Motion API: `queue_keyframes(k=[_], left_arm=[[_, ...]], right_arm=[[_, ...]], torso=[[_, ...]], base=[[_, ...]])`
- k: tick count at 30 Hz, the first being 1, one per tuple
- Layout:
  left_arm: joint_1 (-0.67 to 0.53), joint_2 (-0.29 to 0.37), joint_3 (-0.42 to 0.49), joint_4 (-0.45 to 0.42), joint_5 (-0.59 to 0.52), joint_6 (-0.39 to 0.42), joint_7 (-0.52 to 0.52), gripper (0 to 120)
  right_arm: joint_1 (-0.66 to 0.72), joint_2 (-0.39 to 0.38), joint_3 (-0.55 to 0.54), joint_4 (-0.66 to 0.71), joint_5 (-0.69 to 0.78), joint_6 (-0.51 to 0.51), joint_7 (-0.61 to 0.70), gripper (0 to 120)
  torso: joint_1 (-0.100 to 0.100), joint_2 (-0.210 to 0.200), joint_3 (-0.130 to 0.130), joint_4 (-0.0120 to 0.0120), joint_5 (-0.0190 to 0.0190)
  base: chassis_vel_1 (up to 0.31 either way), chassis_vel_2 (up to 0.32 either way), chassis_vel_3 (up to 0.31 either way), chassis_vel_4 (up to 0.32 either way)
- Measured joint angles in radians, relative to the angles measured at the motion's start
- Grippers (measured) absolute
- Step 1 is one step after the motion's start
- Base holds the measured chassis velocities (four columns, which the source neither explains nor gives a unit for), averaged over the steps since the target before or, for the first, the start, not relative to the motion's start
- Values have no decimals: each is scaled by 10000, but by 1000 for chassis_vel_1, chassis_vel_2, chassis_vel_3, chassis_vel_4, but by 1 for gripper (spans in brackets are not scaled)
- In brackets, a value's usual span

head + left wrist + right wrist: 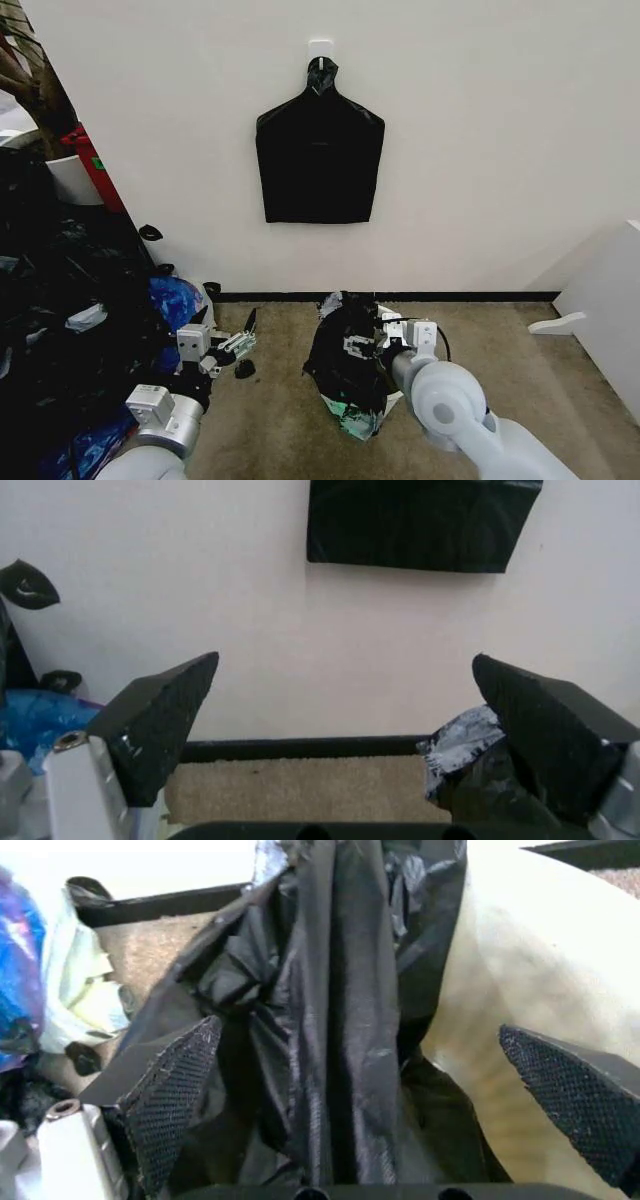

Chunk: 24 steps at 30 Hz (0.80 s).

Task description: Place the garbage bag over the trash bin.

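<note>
1. The left arm reached forward low on the robot's left side, its left hand [228,347] held above the floor.
2. The left hand's fingers [160,724] stood wide apart with nothing between them.
3. The right arm stretched forward from the lower right, elbow bent, wrist turned inward.
4. The right hand [385,1106] was spread wide, its fingers [172,1099] parted.
</note>
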Motion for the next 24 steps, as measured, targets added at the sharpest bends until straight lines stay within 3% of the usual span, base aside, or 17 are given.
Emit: queue_keyframes(k=[3,6,15,24], left_arm=[[-14,9,11,-19,0,-4,3,100],[-34,15,14,-21,-10,-6,3,100],[-124,34,89,40,-39,-9,6,100],[-181,70,277,123,-39,-8,10,100]], right_arm=[[41,27,-4,-144,51,15,23,99],[65,55,-31,-273,116,35,97,90],[112,103,-160,-453,132,160,334,52],[183,49,-240,-388,86,271,430,24]], torso=[[0,0,0,0,0],[0,0,0,-1,0],[0,0,0,-1,1],[0,0,0,0,1]], base=[[0,0,0,0],[0,0,0,0],[0,0,0,0],[0,0,0,0]])
